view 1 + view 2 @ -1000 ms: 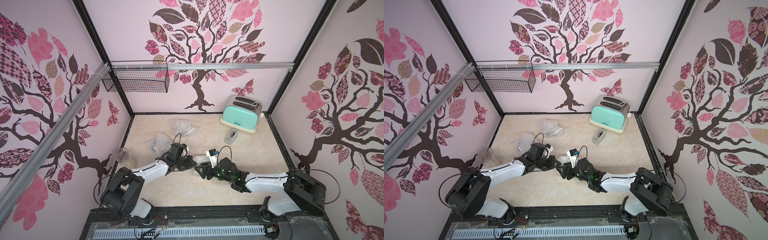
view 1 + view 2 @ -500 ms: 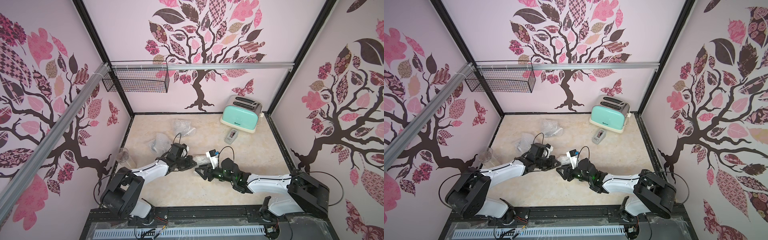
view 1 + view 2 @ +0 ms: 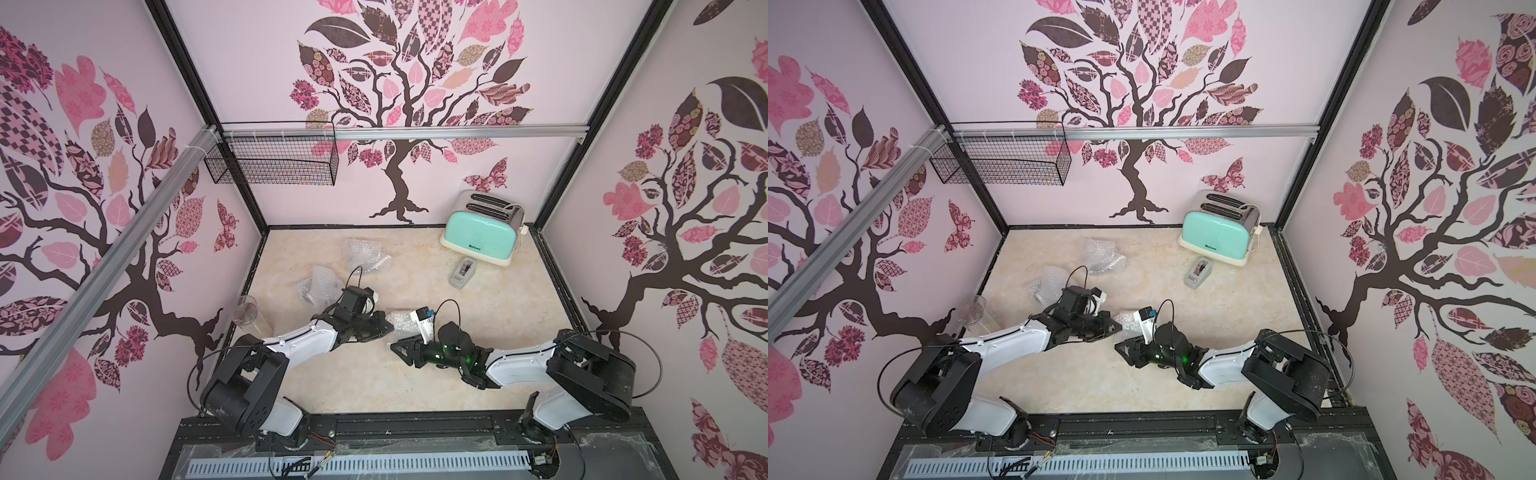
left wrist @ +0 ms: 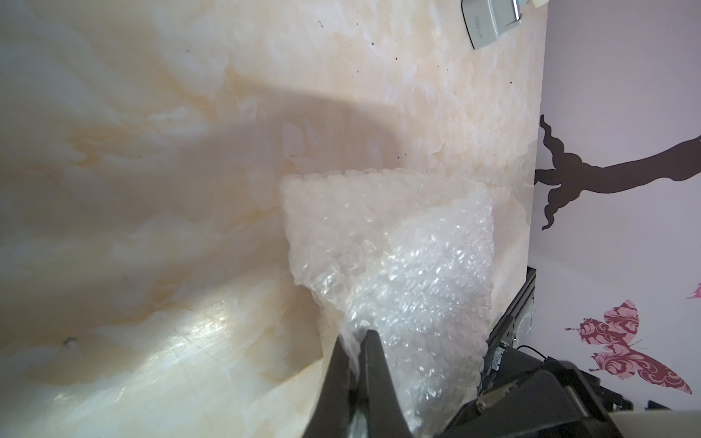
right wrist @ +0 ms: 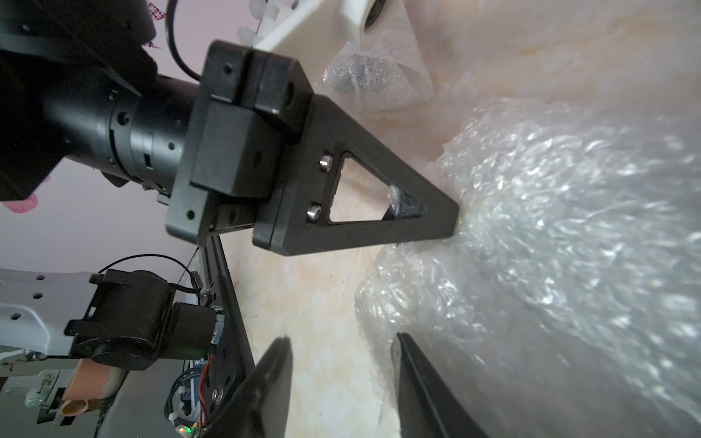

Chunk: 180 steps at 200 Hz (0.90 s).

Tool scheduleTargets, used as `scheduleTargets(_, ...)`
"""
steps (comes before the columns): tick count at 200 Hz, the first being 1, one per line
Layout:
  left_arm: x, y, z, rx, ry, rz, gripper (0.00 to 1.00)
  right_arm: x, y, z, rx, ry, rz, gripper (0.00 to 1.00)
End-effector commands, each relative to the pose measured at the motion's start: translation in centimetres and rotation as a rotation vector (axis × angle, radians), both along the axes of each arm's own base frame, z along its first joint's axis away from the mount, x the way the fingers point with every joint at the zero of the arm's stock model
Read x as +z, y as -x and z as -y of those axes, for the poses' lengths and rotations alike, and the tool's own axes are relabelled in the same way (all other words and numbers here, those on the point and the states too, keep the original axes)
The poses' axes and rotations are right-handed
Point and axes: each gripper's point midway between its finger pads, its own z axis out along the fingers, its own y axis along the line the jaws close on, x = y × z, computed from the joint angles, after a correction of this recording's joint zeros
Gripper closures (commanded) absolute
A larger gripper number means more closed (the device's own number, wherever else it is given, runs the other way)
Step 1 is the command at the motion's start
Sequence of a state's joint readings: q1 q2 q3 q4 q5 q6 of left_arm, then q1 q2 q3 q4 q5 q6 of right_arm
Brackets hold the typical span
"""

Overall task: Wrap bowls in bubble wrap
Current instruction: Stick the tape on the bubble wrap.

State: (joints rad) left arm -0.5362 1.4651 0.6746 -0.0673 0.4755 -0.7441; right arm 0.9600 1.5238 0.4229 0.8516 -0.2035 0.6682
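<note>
Though cloudy, contents indistinct, bubble wrap [image 4: 398,265] tight in left end effector [image 4: 354,335], right end effector [image 5: 341,339] agape alongside.

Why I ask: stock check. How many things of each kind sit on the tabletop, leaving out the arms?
bubble wrap bundles: 3
clear glass: 1
mint toaster: 1
grey tape dispenser: 1
Total: 6
</note>
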Motion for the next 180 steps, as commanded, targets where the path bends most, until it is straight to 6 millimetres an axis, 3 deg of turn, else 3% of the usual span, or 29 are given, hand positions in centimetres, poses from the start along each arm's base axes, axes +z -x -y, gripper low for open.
scheduleTargets(1,-0.7,0.6,0.0,-0.022,-0.015,-0.013,1.00,1.0,-0.7,-0.6,0.006,-0.006,0.087,0.52)
scheduleTargets(180,-0.9,0.6,0.0,-0.022,-0.019,-0.016,1.00,-2.3,-1.0,1.2,0.036,0.175,0.308,0.64)
